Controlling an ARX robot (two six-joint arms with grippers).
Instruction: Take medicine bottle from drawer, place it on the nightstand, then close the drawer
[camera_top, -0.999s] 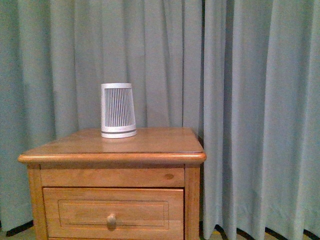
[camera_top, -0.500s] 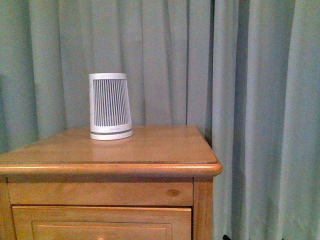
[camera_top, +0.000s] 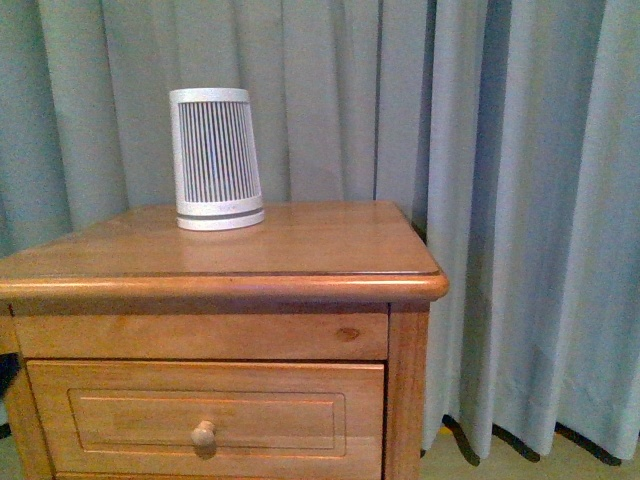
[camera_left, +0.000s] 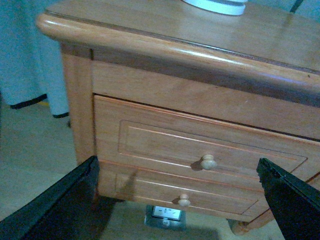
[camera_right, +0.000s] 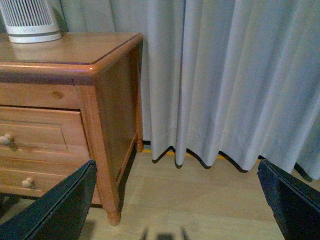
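Observation:
The nightstand is a honey-orange cabinet that fills the lower left of the front view. Its upper drawer is shut, with a round wooden knob. The medicine bottle is hidden. A dark bit of my left gripper shows at the left edge of the front view. My left gripper is open in front of the cabinet, with the upper drawer's knob between its dark fingers and some way beyond them. My right gripper is open over bare floor, to the right of the nightstand, holding nothing.
A tall white-grey slatted cylinder stands at the back left of the nightstand's top. Pale blue-grey curtains hang behind and to the right. The lower drawer's knob shows below the upper one. A socket plate lies on the floor under the cabinet.
The front view has drawn closer to the nightstand, which now looks larger. The upper drawer's knob, out of sight half a second ago, shows again.

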